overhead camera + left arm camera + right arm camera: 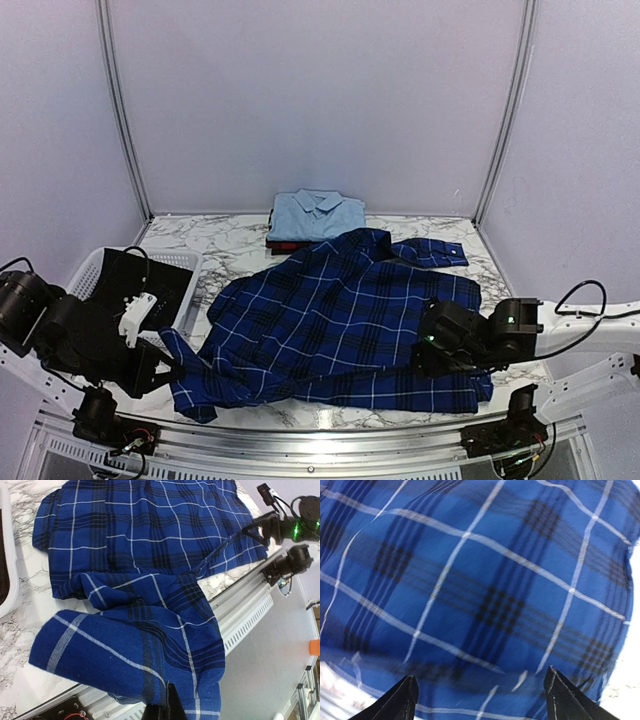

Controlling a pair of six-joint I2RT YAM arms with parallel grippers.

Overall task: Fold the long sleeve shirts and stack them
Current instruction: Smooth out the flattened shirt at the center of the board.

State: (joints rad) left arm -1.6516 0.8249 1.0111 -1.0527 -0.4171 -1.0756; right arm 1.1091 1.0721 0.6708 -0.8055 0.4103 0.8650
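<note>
A navy blue plaid shirt (pixel 340 325) lies spread over the middle of the marble table. My left gripper (pixel 170 372) is shut on its near left hem and holds that cloth (pixel 145 645) bunched above the table's front edge. My right gripper (pixel 425 358) is open, just above the shirt's near right part (pixel 485 590). Its fingers (pixel 402 700) stand wide apart with nothing between them. A folded light blue shirt (pixel 316 214) lies at the back centre on top of a folded red-and-black shirt (pixel 285 245), of which only an edge shows.
A white slotted basket (pixel 140 280) stands at the left, partly behind my left arm. The metal rail (pixel 320 440) runs along the table's front edge. Side posts and lilac walls close in the back and sides.
</note>
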